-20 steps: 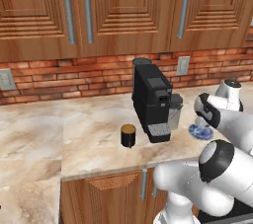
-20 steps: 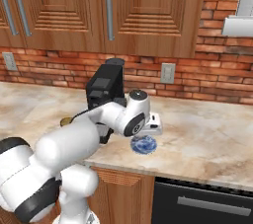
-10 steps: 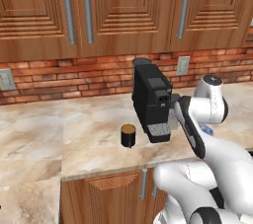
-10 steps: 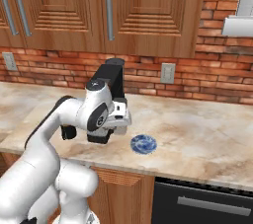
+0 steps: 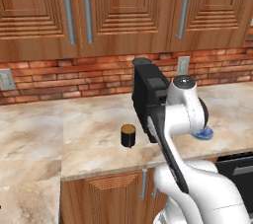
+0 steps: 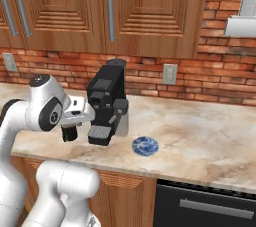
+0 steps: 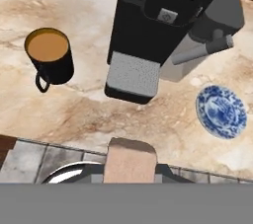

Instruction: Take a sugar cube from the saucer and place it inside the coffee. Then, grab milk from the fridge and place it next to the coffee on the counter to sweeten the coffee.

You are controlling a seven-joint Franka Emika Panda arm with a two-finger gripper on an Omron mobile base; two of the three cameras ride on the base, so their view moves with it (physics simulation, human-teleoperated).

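Note:
In the hand view my gripper [image 7: 131,165] is shut on a pale brown sugar cube [image 7: 131,156], high above the front edge of the counter [image 7: 89,109]. The coffee [image 7: 48,56], a black cup with a brown surface, stands to the upper left of the cube. The blue and white saucer [image 7: 221,111] lies bare to the right. From the base, the coffee [image 5: 128,135] [image 6: 69,132] stands left of the coffee machine. The saucer [image 6: 145,146] lies right of it, partly behind my arm at the saucer [image 5: 203,133] in the left base view.
A tall black coffee machine [image 6: 109,103] [image 7: 158,25] stands between cup and saucer, its drip tray jutting forward. Wooden wall cabinets [image 5: 123,11] hang above a brick backsplash. A black oven front [image 6: 200,206] sits under the counter at right. The beige counter [image 6: 210,136] stretches right.
My arm has swung left, from over the saucer to in front of the coffee machine, nearer the coffee. The saucer and cup have stayed put.

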